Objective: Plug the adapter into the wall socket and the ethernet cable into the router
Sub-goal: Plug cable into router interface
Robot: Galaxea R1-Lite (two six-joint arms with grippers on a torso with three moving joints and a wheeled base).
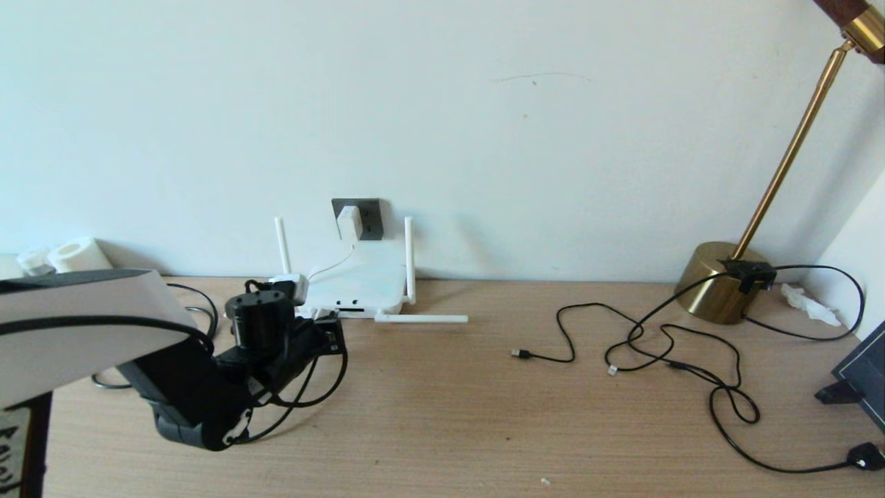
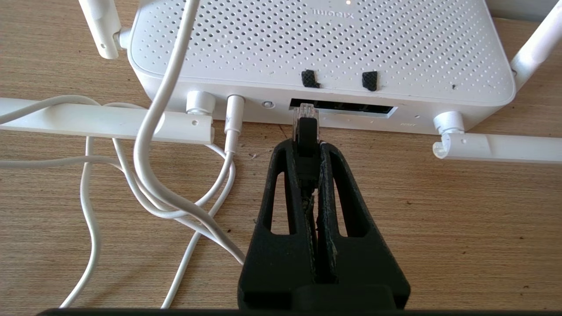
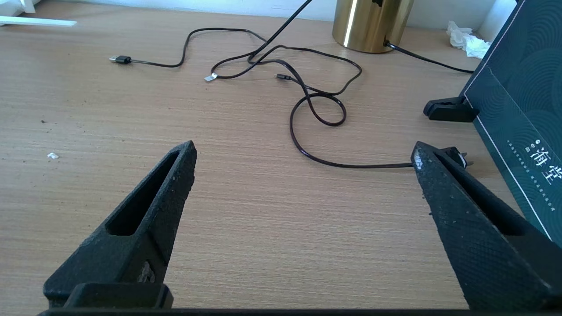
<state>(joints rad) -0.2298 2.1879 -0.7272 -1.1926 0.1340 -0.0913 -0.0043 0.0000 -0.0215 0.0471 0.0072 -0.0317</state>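
Observation:
The white router (image 1: pixel 356 283) sits against the wall, its port strip (image 2: pixel 342 106) facing my left gripper (image 2: pixel 306 147). That gripper is shut on the ethernet cable's black-sleeved plug (image 2: pixel 306 131). The plug's clear tip sits at the left end of the port strip; I cannot tell how far in it is. The black ethernet cable (image 1: pixel 330 387) loops under the left arm. The white adapter (image 1: pixel 350 221) sits in the dark grey wall socket (image 1: pixel 370 216) above the router. My right gripper (image 3: pixel 303 151) is open over bare table at the right, outside the head view.
White cords (image 2: pixel 145 175) curl on the table beside the router, one plugged into its edge. Two antennas lie flat. Thin black cables (image 1: pixel 664 346), a brass lamp base (image 1: pixel 719 280) and a dark box (image 1: pixel 864 373) occupy the right. Paper rolls (image 1: pixel 76 254) stand far left.

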